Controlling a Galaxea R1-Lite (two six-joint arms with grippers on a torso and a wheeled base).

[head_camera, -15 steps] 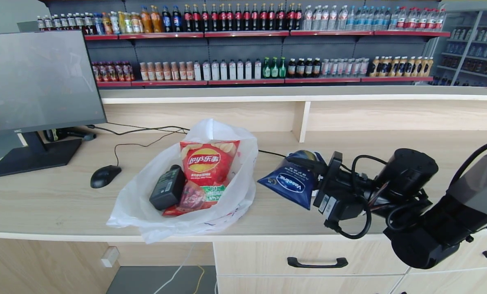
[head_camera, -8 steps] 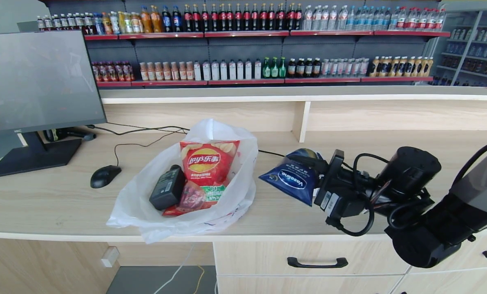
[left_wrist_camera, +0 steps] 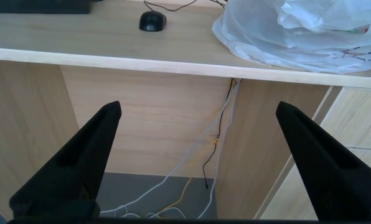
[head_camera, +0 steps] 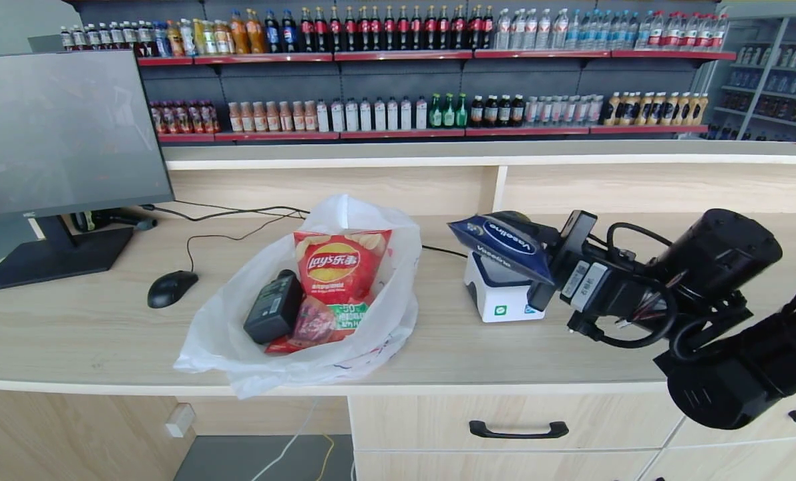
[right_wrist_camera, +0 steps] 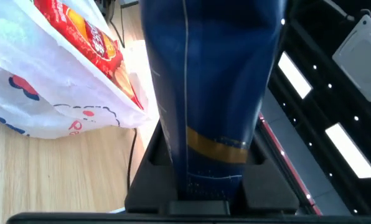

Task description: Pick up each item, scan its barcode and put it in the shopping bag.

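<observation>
Several goods lie inside the white shopping bag in the head view: a red chips bag and a black boxed item among them, so those look finished. The right gripper holds a blue squeeze tube just above the white barcode scanner, beside the bag. By this evidence the tube is at the scanning step, and bagging remains. Its long axis runs nearly level, the flat crimped end toward the head camera, one side edge in the jaws.

Left wrist view: the left gripper is held level in front of the counter, jaws spread wide and holding nothing; a computer mouse and the bag sit on the counter.

Right wrist view: the jaws clamp the tube from both sides, its length running across the jaws; the chips bag lies beyond.
</observation>
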